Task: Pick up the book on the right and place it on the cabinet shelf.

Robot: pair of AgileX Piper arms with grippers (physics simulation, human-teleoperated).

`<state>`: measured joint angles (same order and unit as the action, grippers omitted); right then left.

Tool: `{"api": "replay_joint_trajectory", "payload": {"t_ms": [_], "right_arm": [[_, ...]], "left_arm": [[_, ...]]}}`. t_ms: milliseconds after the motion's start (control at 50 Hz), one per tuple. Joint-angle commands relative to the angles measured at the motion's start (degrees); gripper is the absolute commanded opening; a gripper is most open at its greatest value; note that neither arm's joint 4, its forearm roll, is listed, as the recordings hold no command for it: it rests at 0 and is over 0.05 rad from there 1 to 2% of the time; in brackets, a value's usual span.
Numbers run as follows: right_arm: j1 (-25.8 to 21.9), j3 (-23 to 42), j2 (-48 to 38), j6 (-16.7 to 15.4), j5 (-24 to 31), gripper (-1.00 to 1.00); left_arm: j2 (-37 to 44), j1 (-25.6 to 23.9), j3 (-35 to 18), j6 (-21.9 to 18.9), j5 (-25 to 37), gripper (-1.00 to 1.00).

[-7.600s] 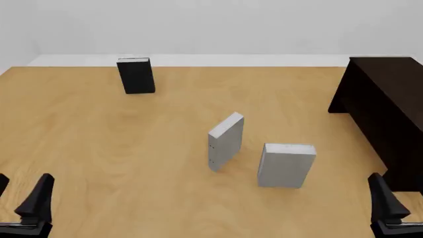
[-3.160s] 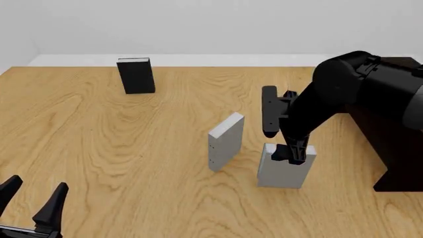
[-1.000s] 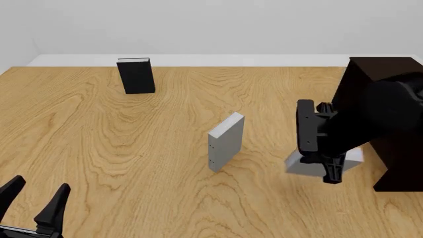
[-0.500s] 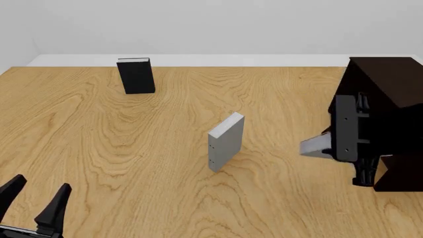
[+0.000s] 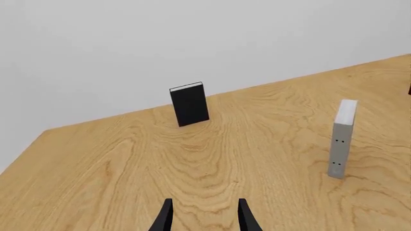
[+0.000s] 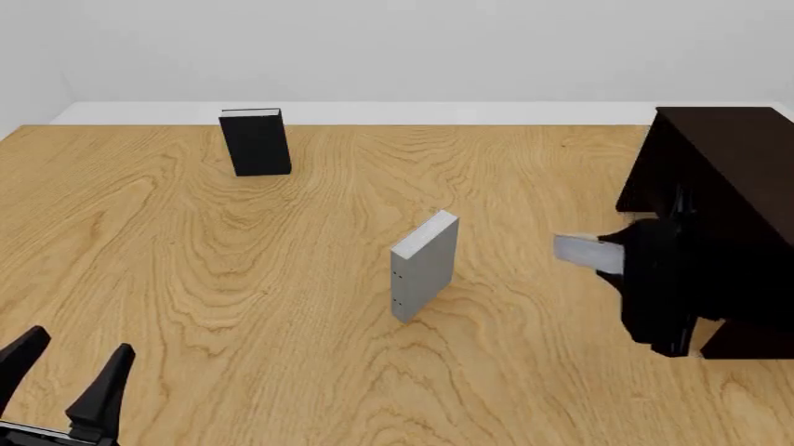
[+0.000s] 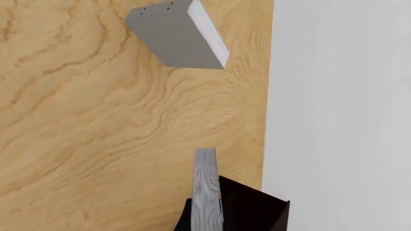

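Your right gripper (image 6: 620, 260) pinching the book (image 6: 586, 251) off the table (image 6: 248, 279), left of the cabinet (image 6: 732, 186); dotted grey book (image 6: 423, 265) upright further left; black book (image 6: 255, 141) far left; your left gripper (image 6: 69, 386) spread, near.

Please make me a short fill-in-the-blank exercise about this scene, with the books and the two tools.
1. The light grey book is gripped by the ____ tool, clear of the table.
2. The black book stands ____ at the table's far side.
3. The left tool has its fingers ____.
4. The cabinet is very dark ____.

Missing words: right; upright; open; brown
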<state>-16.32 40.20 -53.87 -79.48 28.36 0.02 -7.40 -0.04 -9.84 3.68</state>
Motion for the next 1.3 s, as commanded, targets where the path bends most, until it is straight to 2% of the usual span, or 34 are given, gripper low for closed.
{"api": "replay_joint_trajectory", "payload": {"t_ms": [20, 140, 160, 200, 320, 380, 460, 520, 560, 640, 700, 740, 780, 940, 1060, 1300], "right_arm": [[-1.21, -5.45, 0.83, -1.59, -11.77, -1.00], [-1.72, -8.34, 0.26, -3.38, -17.94, -1.00], [-0.24, -10.73, 0.50, -6.05, -21.61, -1.00], [-0.82, -10.28, -0.53, -4.79, -23.45, -1.00], [0.72, -14.30, -1.70, -8.50, -32.50, -1.00], [1.19, -14.07, -2.67, -8.23, -35.34, -1.00], [1.99, -16.72, -3.90, -10.29, -40.71, -1.00], [1.76, -16.87, -5.23, -10.08, -43.89, -1.00], [2.14, -17.52, -6.51, -11.45, -46.59, -1.00], [1.89, -17.34, -8.35, -10.43, -49.42, -1.00], [2.95, -17.69, -10.73, -10.99, -54.48, -1.00], [2.94, -18.99, -11.89, -12.39, -56.09, -1.00], [3.62, -18.38, -12.12, -11.29, -57.15, -1.00], [4.99, -20.08, -15.77, -13.07, -62.70, -1.00], [6.51, -20.12, -17.69, -12.78, -65.25, -1.00], [9.01, -17.82, -19.20, -11.64, -65.87, -1.00]], "left_arm": [[0.01, -0.28, -0.01, -0.01, 0.00, 1.00], [0.00, -0.11, -0.05, -0.01, -0.26, 1.00], [0.00, -0.04, -0.05, 0.00, -0.26, 1.00], [0.00, -0.06, -0.05, 0.04, -0.27, 1.00], [0.00, 0.02, -0.15, 0.10, -0.42, 1.00], [0.00, -0.02, -0.13, 0.09, -0.41, 1.00], [0.00, -0.12, -0.13, 0.09, -0.39, 1.00], [0.00, -0.07, -0.19, 0.08, -0.58, 1.00], [0.00, -0.09, -0.16, 0.04, -0.52, 1.00], [0.00, -0.12, -0.23, -0.07, -0.56, 1.00], [0.00, -0.15, -0.22, -0.16, -0.58, 1.00], [0.00, 0.04, -0.26, 0.16, -0.55, 1.00], [-0.01, 0.01, -0.18, -0.17, -0.54, 1.00], [0.00, -0.16, -0.11, -0.01, -0.45, 1.00], [-0.01, -0.07, -0.04, 0.19, -0.37, 1.00], [-0.01, -0.04, -0.01, 0.64, -0.13, 1.00]]}}
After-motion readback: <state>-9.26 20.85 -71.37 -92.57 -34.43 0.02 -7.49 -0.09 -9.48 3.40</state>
